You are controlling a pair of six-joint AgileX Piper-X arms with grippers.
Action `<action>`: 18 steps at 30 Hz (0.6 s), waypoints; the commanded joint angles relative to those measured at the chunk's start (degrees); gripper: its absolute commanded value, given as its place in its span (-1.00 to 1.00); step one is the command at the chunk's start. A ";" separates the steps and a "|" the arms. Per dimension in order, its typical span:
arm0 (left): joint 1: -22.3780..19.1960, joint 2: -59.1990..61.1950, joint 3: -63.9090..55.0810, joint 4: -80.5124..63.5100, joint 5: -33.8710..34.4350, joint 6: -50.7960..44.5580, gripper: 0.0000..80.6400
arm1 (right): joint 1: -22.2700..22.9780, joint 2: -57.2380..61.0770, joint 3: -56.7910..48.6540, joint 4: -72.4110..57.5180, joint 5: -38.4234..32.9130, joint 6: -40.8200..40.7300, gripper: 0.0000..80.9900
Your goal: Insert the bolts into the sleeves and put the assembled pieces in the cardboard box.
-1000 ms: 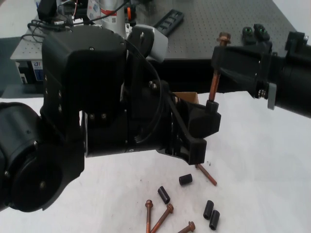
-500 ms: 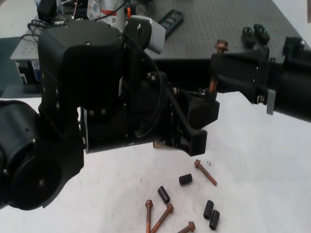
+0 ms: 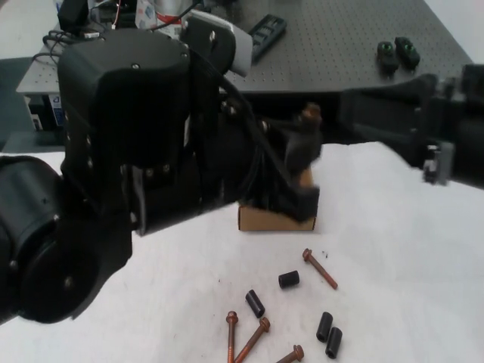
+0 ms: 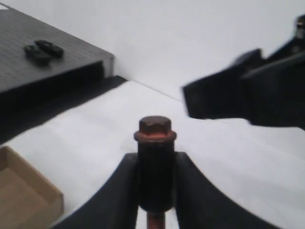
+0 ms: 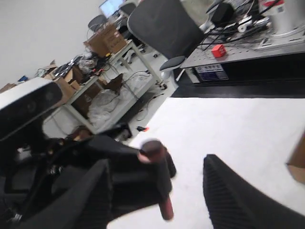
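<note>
My left gripper (image 4: 155, 191) is shut on a black sleeve (image 4: 155, 174) with a copper bolt (image 4: 155, 131) through it, head up. In the high view this assembled piece (image 3: 308, 125) is held above the cardboard box (image 3: 276, 219). My right gripper (image 3: 355, 113) stands open just to the right of it and apart from it. In the right wrist view its fingers (image 5: 95, 191) stand wide on either side of the bolt (image 5: 155, 160) farther off. Several loose bolts (image 3: 320, 269) and sleeves (image 3: 288, 279) lie on the white cloth in front of the box.
A dark perforated bench (image 3: 340, 38) runs along the back, with two small black parts (image 3: 397, 51) and a black strip (image 3: 265, 32) on it. The left arm's bulk hides part of the left half of the cloth. The cloth to the right of the box is bare.
My right gripper has let go of the bolt and drawn back to the right. The bolt now sits down in the sleeve, and the left gripper has shifted with it, uncovering the box.
</note>
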 commanded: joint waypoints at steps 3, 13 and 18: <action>5.00 9.07 -5.25 -5.91 -4.61 -7.28 -0.98 | -8.85 -11.26 -0.26 16.01 5.91 -5.10 0.05; 10.14 46.80 -47.38 24.09 -5.14 -9.57 -0.98 | -13.24 -16.32 -0.27 35.24 15.04 -10.95 0.05; 10.14 62.47 -69.07 39.78 -4.89 -9.68 -0.98 | -13.24 -16.32 -0.27 36.17 17.91 -10.95 0.05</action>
